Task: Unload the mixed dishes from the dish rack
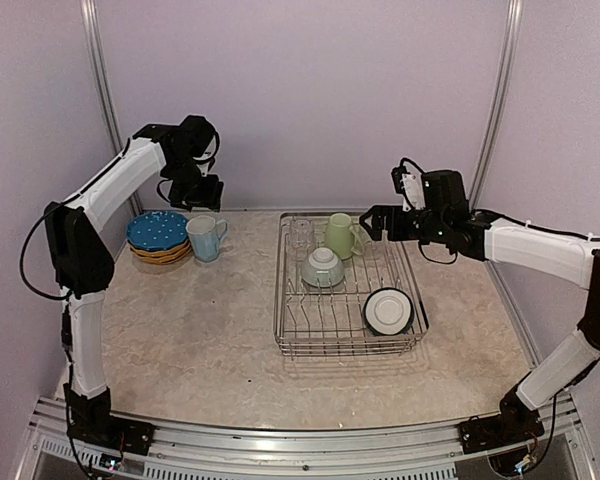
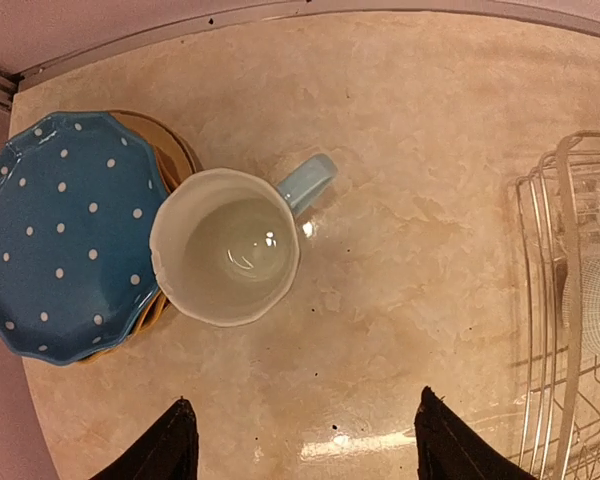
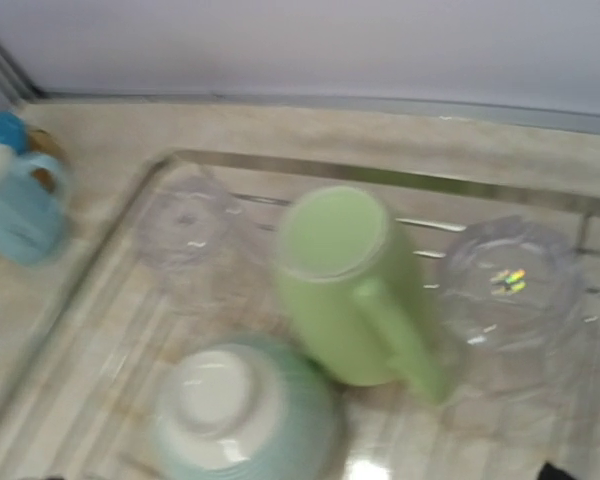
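Note:
The silver wire dish rack [image 1: 292,330] stands mid-table. It holds a pale green mug [image 1: 340,237], a clear glass [image 1: 300,238], a second clear glass [image 1: 373,247], an upturned pale bowl [image 1: 323,268] and a white bowl [image 1: 388,311]. Left of it, a blue white-dotted plate [image 1: 158,230] tops a stack of yellow plates, with a light blue mug [image 1: 206,238] upright beside it. My left gripper [image 1: 202,192] is open and empty above that mug [image 2: 225,260]. My right gripper [image 1: 372,222] hovers open over the rack's back, above the green mug [image 3: 345,285].
The plate stack [image 2: 65,235] touches the light blue mug near the back left wall. The rack's left edge [image 2: 565,300] shows at the right of the left wrist view. The upturned bowl [image 3: 245,415] lies just in front of the green mug. The right wrist view is blurred.

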### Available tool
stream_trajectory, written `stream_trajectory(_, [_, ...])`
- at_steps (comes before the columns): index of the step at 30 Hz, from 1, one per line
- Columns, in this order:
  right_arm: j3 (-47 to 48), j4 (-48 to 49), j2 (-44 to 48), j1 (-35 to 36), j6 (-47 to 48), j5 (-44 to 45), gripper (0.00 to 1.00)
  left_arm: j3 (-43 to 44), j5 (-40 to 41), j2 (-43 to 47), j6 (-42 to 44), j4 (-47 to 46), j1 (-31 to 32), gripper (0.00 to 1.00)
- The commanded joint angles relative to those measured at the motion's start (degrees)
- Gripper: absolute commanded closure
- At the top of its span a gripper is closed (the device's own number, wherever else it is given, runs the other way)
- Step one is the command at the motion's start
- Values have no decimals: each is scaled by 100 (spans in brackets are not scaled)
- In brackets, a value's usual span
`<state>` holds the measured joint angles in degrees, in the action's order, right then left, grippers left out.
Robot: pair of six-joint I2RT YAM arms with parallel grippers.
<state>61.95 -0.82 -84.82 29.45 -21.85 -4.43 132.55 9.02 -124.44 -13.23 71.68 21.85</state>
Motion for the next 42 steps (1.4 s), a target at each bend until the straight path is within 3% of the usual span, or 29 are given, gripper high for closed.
stream_trajectory(1, [761, -1003, -618, -46, 827, 730, 0, -824, -410, 987, -197, -518, 75, 27])
stream_trajectory(9, [1903, -1559, -1733, -49, 1513, 765, 0, -3396, -1694, 2927, -547, -2155, 138, 16])
stream_trajectory(20, [3456, -2175, -3095, 11, 2124, 862, 1, -5495, -2091, 4160, -1542, -3916, 682, 14])
stream_trajectory(32, [4827, -2580, -4239, 133, 2462, 829, 9, -5859, -2109, 4311, -1833, -4387, 1040, 13])
stream_trajectory(42, [5160, -2618, -4672, 183, 2428, 563, 12, -5873, -2131, 4292, -1830, -4471, 1102, 13])
